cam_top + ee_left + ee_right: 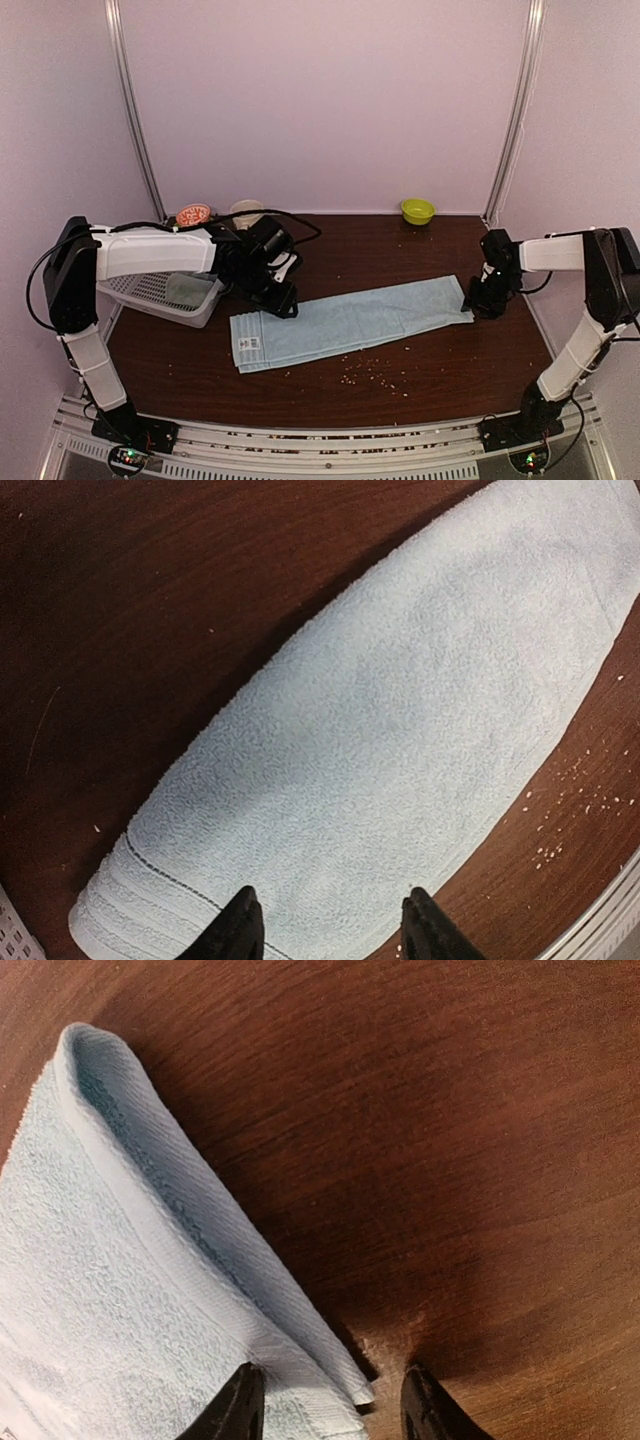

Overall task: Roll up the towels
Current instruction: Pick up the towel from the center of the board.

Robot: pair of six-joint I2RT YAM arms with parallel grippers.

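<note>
A light blue towel (pixel 350 322) lies flat on the table (pixel 450 370), folded into a long strip. Our left gripper (pixel 330 898) hovers half-open over its hemmed end; our right gripper (pixel 332 1375), also parted and empty, straddles the opposite corner, seemingly ready to roll.

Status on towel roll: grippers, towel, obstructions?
Left gripper open over blue towel, hemmed end. Right gripper open at opposite corner. Towel flat, unrolled. Crumbs alongside, nothing blocking.

White mesh basket (pixel 160 293) is on the left side of the table (pixel 400 262). Light blue towel (pixel 350 320) is spanning the middle, bare wood showing front and back.
</note>
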